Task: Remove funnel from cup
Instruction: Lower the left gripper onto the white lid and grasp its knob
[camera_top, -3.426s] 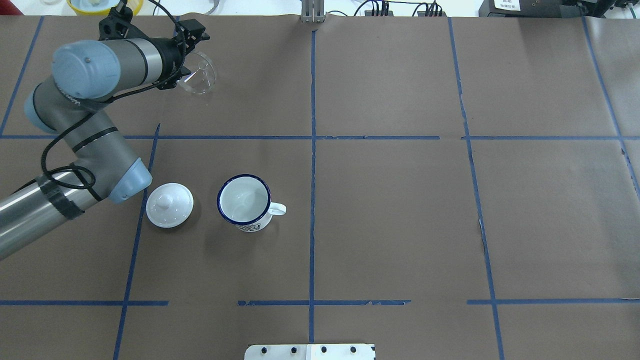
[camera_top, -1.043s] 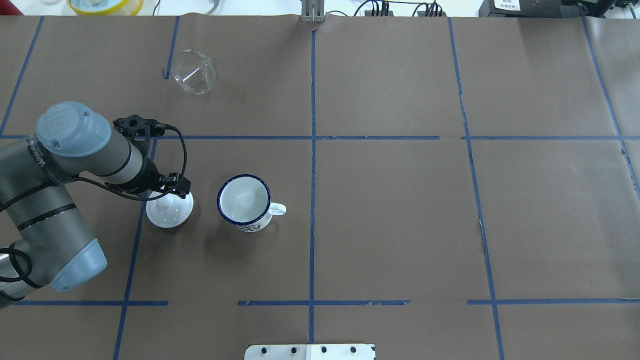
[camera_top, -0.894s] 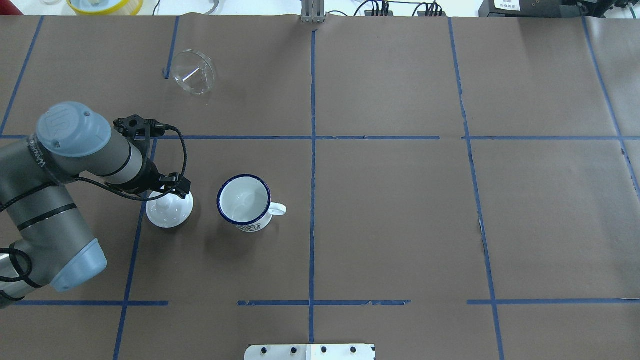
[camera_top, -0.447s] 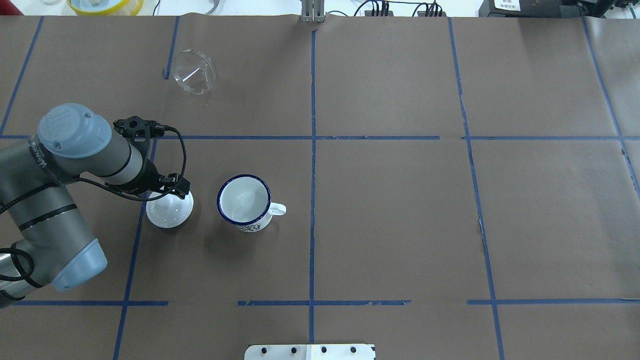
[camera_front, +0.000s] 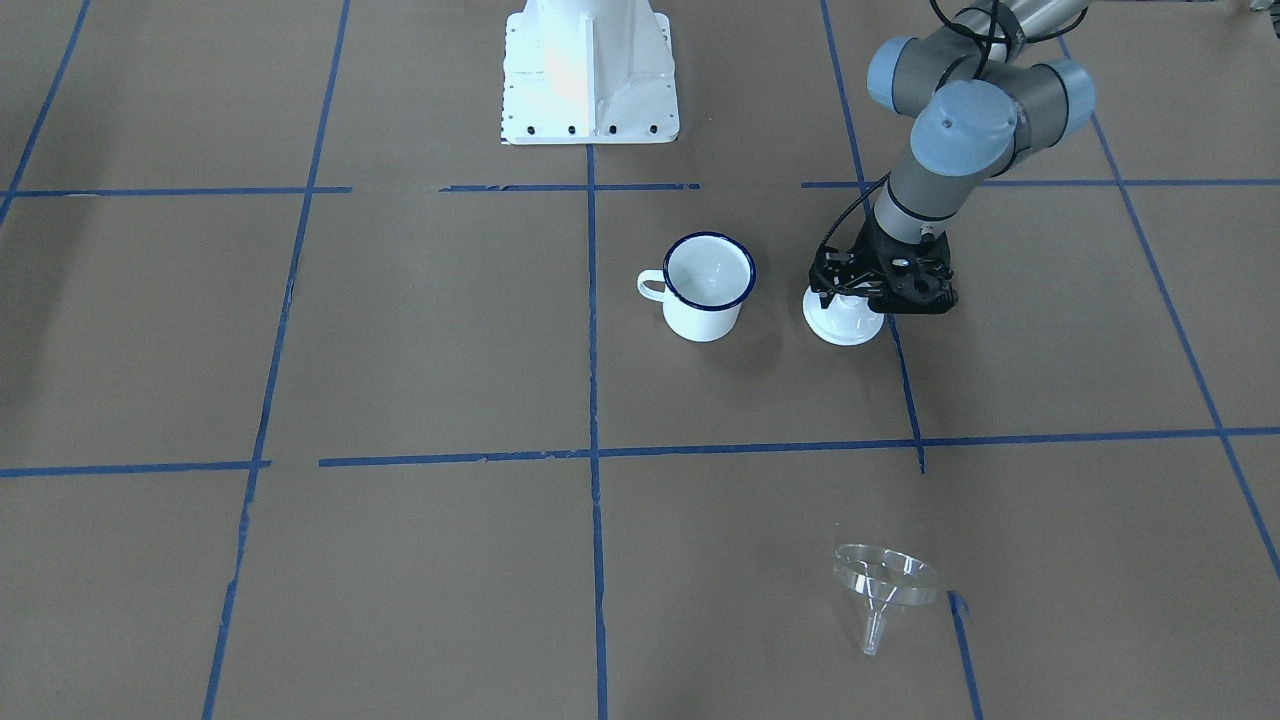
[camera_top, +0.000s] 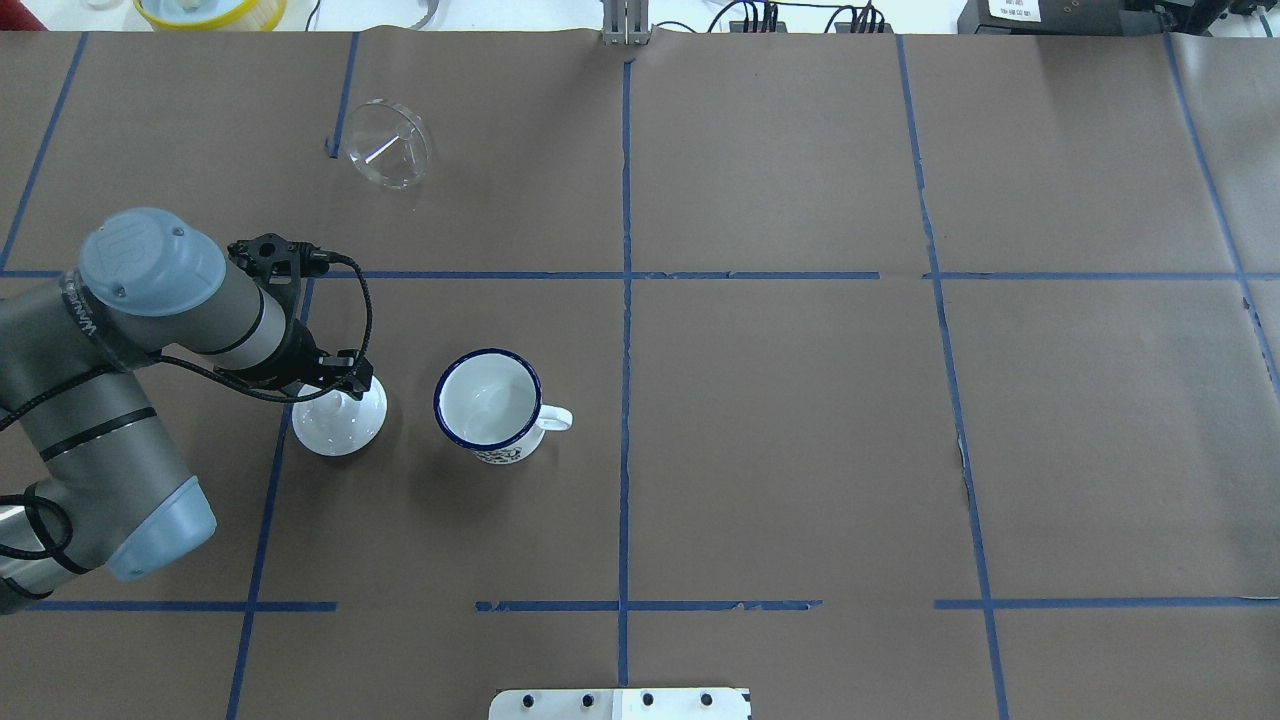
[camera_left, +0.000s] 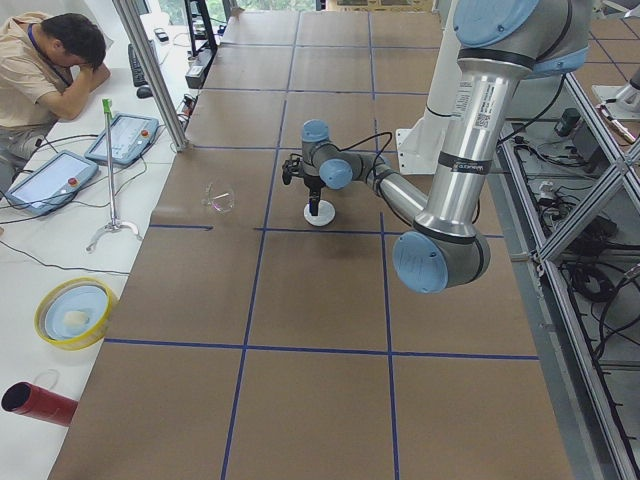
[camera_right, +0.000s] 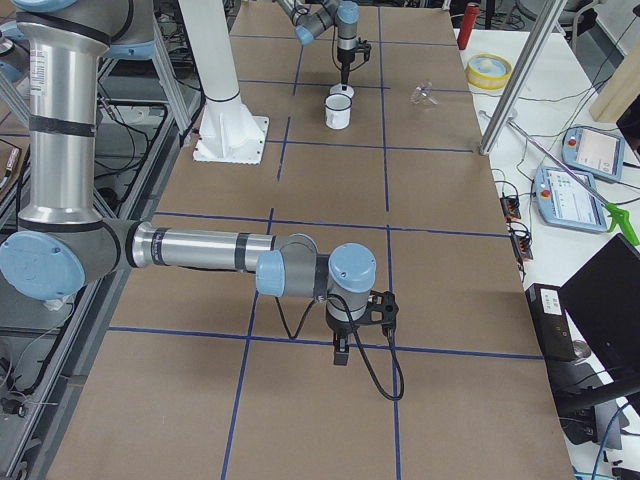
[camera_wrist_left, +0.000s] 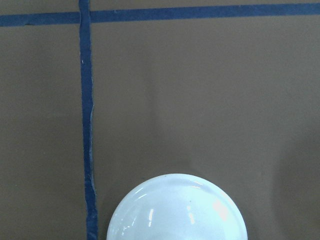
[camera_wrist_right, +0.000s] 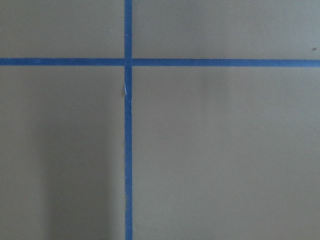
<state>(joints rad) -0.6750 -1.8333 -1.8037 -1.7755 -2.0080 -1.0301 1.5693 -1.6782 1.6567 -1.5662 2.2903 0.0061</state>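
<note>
Left gripper (camera_top: 335, 388) over a white domed lid (camera_top: 340, 430), its grip impossible to tell. Clear plastic funnel (camera_top: 388, 146) lies tipped on the table (camera_top: 800, 450), well apart from the blue-rimmed white mug (camera_top: 488, 400).

The left end effector (camera_front: 852, 300) and lid (camera_front: 843, 327) stand beside the cup (camera_front: 706, 290), funnel (camera_front: 885, 578) well apart.

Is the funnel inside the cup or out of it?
Out. The funnel rests on the table, far from the cup, and the cup's inside shows only bare white enamel.
</note>
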